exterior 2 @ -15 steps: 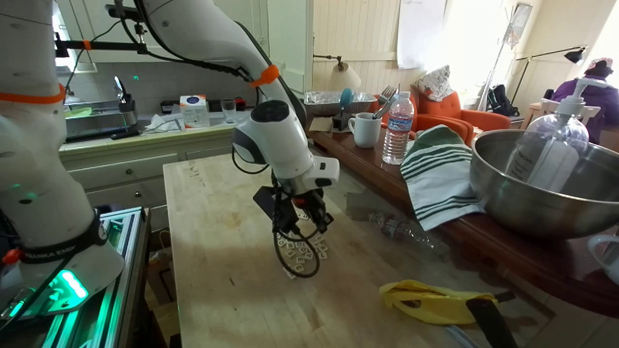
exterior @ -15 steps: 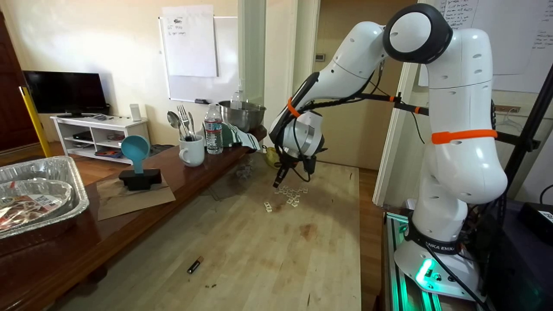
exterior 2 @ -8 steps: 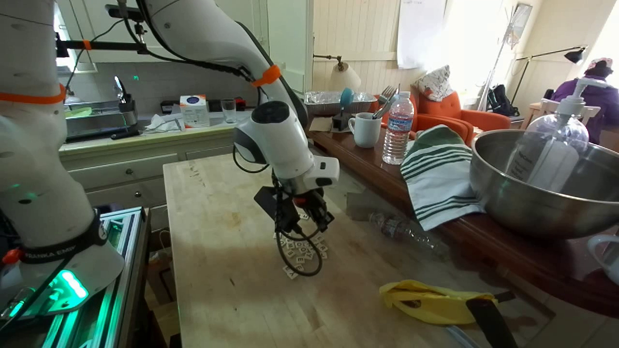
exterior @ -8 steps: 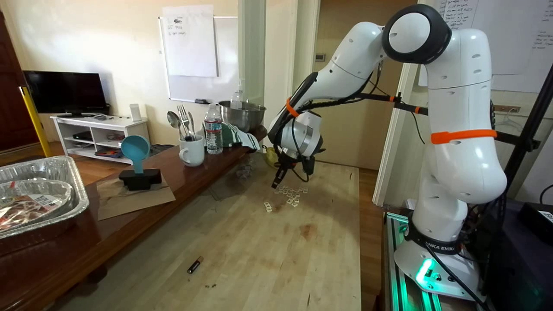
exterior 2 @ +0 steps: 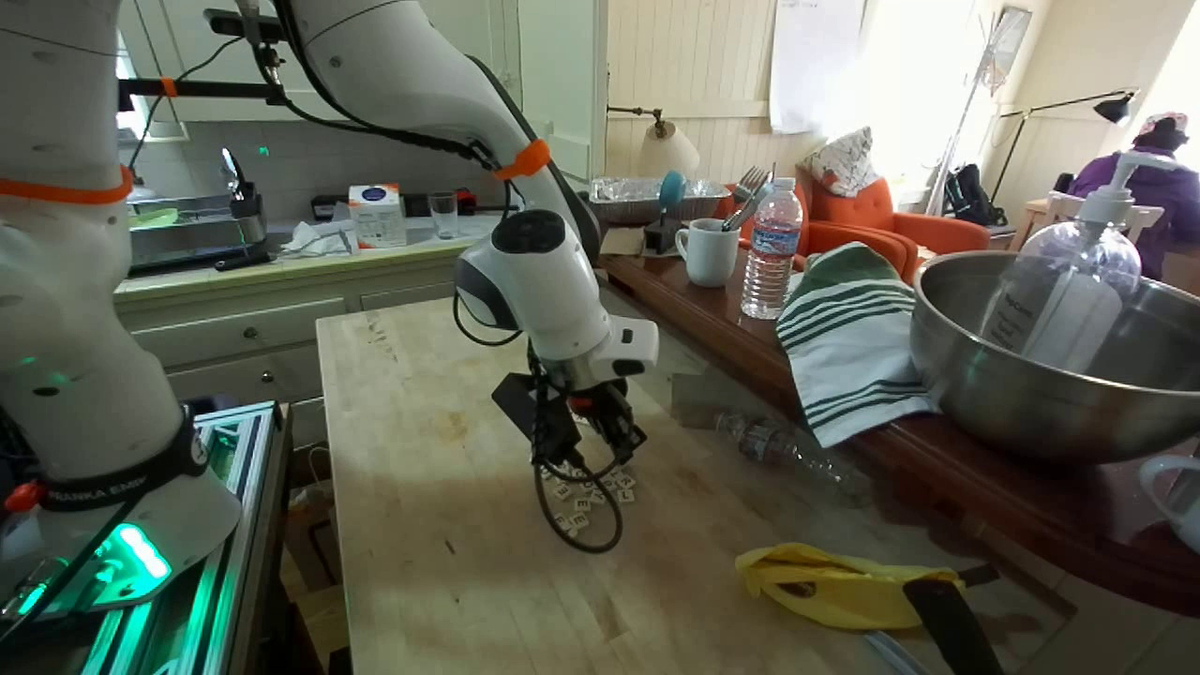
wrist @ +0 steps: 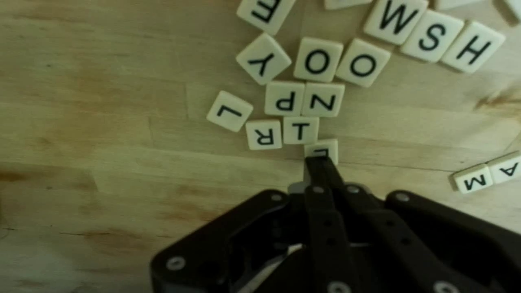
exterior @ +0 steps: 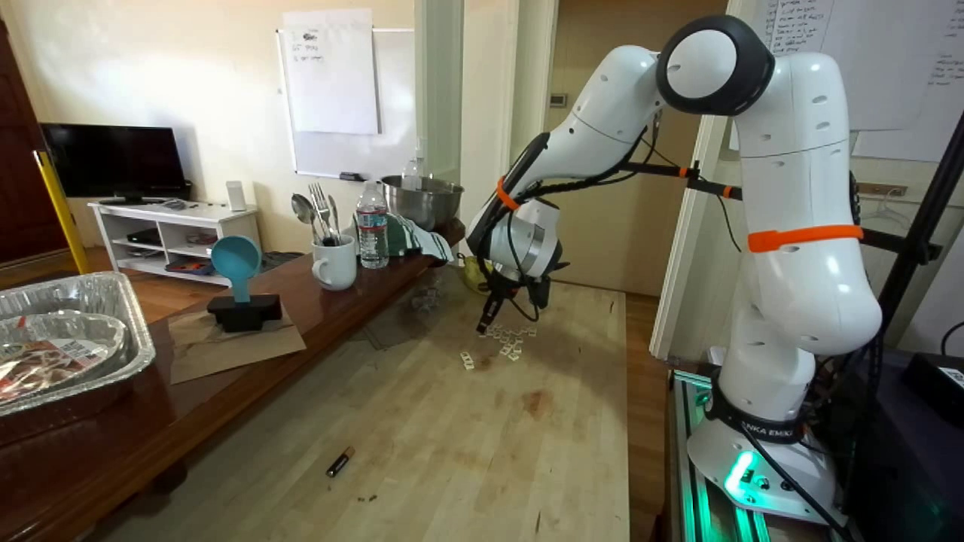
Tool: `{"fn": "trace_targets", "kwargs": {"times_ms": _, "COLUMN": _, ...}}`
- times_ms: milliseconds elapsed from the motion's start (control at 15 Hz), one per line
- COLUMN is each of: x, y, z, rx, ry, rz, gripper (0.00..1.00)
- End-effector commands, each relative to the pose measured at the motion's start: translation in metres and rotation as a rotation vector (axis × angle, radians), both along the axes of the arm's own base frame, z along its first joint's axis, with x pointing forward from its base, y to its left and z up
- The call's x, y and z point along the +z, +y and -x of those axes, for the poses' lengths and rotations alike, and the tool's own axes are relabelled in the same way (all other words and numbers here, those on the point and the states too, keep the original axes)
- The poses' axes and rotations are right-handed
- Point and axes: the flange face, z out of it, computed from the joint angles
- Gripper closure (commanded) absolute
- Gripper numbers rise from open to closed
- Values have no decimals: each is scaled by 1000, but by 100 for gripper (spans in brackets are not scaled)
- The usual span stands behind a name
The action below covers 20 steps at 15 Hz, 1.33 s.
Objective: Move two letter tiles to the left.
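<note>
Many small pale square letter tiles lie flat on the wooden tabletop, loosely clustered, in both exterior views (exterior: 510,348) (exterior 2: 625,494). In the wrist view, tiles such as R (wrist: 263,134), T (wrist: 301,130) and L (wrist: 229,111) lie ahead of the fingertips. An M tile (wrist: 472,184) and an A tile (wrist: 506,167) sit side by side, apart at the right. My gripper (wrist: 319,159) is shut, its fingertips together with nothing seen between them. The tips overlap one tile (wrist: 327,146) and hide part of its letter; I cannot tell if they touch it. The gripper (exterior: 482,330) points down at the cluster's edge.
A battery (exterior: 340,462) lies on the tabletop. A yellow object (exterior 2: 834,586) and a clear plastic bottle (exterior 2: 778,445) lie beyond the tiles. A raised dark wood counter alongside holds a mug (exterior 2: 710,253), a water bottle (exterior 2: 772,248), a striped towel (exterior 2: 848,347) and a metal bowl (exterior 2: 1031,412).
The arm and gripper have moved down a little, bringing the fingertips closer to the tiles. No tile has visibly moved.
</note>
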Motion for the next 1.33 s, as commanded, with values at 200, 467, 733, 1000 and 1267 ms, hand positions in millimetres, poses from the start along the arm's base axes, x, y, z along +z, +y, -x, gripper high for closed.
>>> {"fn": "trace_targets", "kwargs": {"times_ms": 200, "x": -12, "y": 5, "z": -1, "rx": 13, "ry": 8, "rz": -10, "gripper": 100}}
{"fn": "trace_targets", "kwargs": {"times_ms": 467, "x": -11, "y": 15, "z": -2, "rx": 25, "ry": 5, "rz": -31, "gripper": 100}}
{"fn": "trace_targets", "kwargs": {"times_ms": 733, "x": -11, "y": 27, "z": -4, "rx": 55, "ry": 1, "rz": -44, "gripper": 100}}
{"fn": "trace_targets", "kwargs": {"times_ms": 1000, "x": -10, "y": 39, "z": -6, "rx": 115, "ry": -8, "rz": -52, "gripper": 100}}
{"fn": "trace_targets", "kwargs": {"times_ms": 1267, "x": -12, "y": 48, "z": -5, "rx": 174, "ry": -8, "rz": -52, "gripper": 100}}
